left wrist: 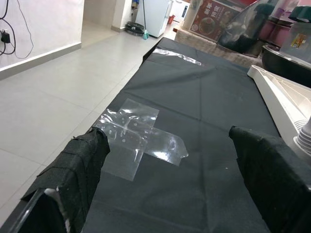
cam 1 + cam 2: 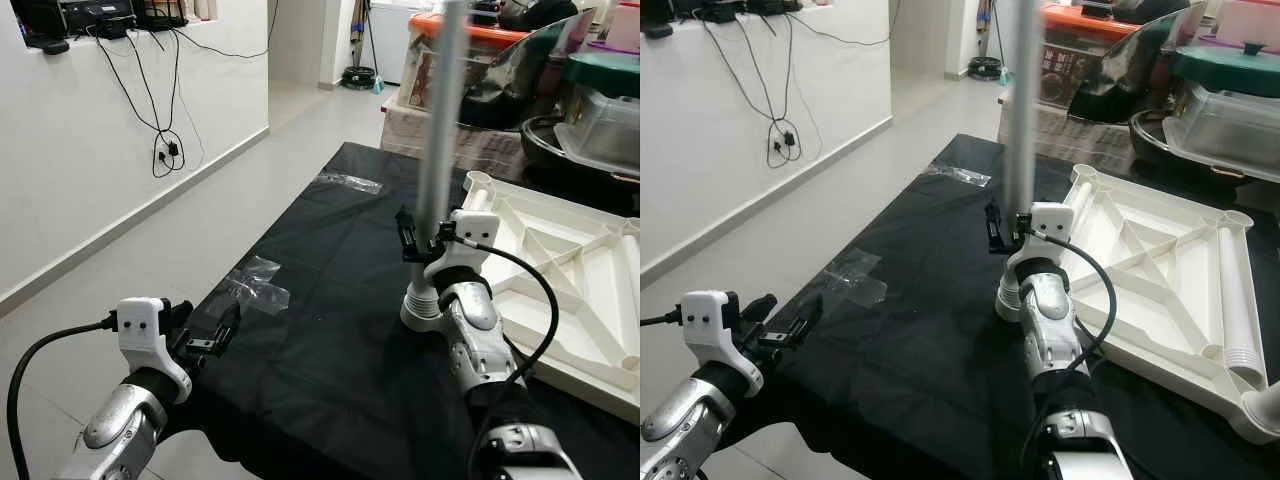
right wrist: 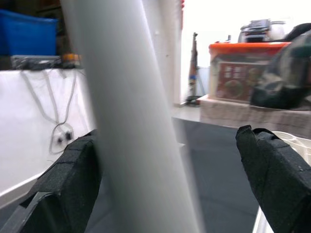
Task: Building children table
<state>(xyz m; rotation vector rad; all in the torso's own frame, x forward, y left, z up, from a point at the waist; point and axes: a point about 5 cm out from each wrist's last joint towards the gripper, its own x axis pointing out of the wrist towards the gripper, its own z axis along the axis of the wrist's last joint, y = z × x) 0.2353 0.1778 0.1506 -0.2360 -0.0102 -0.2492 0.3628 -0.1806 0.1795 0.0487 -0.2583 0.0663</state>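
Observation:
A grey table leg [image 2: 440, 120] stands upright on the black cloth, its ribbed white end [image 2: 420, 305] down. My right gripper [image 2: 425, 240] is open around it; in the right wrist view the leg [image 3: 131, 121] lies against one finger [image 3: 68, 179] with a gap to the other [image 3: 274, 174]. The white tabletop [image 2: 1140, 250] lies underside up to the right, with another leg [image 2: 1238, 300] resting along its far side. My left gripper [image 2: 210, 335] hovers open over the cloth's left edge, nothing between its fingers [image 1: 77, 170].
Clear plastic pieces [image 2: 255, 283] [image 2: 350, 182] lie on the black cloth [image 2: 330, 330]. Boxes and pots [image 2: 470, 60] crowd the back right. Bare tiled floor [image 2: 150, 240] and a white wall with hanging cables [image 2: 165, 150] are on the left.

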